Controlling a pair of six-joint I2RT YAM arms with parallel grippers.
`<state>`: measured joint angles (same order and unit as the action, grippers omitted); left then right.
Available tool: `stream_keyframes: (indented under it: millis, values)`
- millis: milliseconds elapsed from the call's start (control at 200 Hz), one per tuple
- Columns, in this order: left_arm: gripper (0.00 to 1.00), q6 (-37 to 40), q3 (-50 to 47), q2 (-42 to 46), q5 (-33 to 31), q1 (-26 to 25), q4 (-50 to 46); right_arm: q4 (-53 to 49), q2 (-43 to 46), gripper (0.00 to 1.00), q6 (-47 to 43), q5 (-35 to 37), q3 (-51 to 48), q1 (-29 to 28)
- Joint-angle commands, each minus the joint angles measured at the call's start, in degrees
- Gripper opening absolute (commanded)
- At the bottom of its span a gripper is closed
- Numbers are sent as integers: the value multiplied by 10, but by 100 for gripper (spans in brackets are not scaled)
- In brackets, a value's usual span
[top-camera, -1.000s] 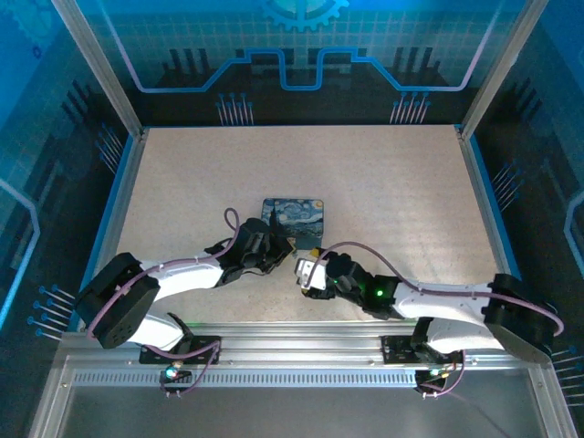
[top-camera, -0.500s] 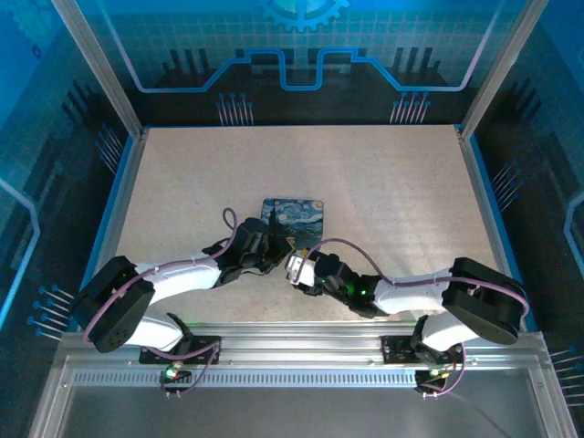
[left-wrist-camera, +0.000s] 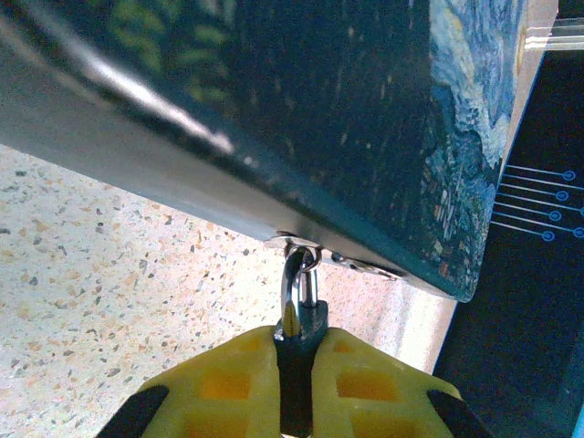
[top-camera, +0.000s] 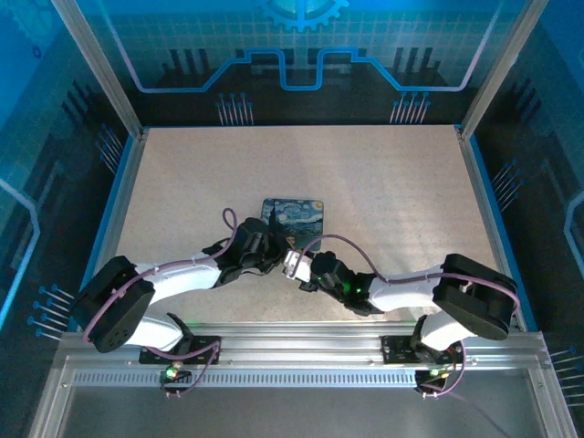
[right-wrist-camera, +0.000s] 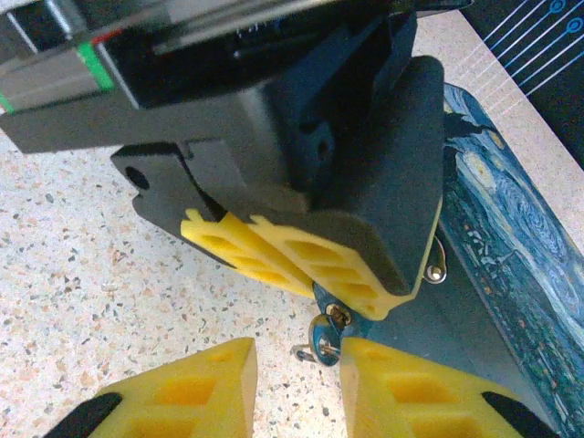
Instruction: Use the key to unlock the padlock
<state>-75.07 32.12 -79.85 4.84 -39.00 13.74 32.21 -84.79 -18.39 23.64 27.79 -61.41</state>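
Left gripper clenched on the padlock body, bottom centre of its wrist view | we see the shackle hooked through the hasp of the tin box above | right gripper released, fingers apart at frame bottom | the key between them, just under the padlock | speckled counter beneath

Starry Night tin box sits flat on speckled desk, right in front of left pincer; blue-lit panels w/ circuit pattern ring desk beyond.
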Motion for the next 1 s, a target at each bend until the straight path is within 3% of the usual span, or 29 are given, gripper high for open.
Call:
stream_keyframes:
  millis: [0, 250, 620, 820, 995]
  values:
    - [5, -3, 15, 14, 12, -3, 7, 29, -11, 29, 9, 13, 13, 8]
    - [5, -3, 16, 13, 11, -3, 8, 30, -21, 18, 12, 19, 18, 12]
    - [5, -5, 18, 11, 13, -4, 11, 53, -30, 17, 19, 15, 16, 15]
    - [5, -6, 17, 12, 13, -3, 10, 64, -31, 3, 37, 17, 15, 18]
    - [5, -6, 14, 13, 13, -3, 12, 71, -28, 0, 69, 20, 11, 21]
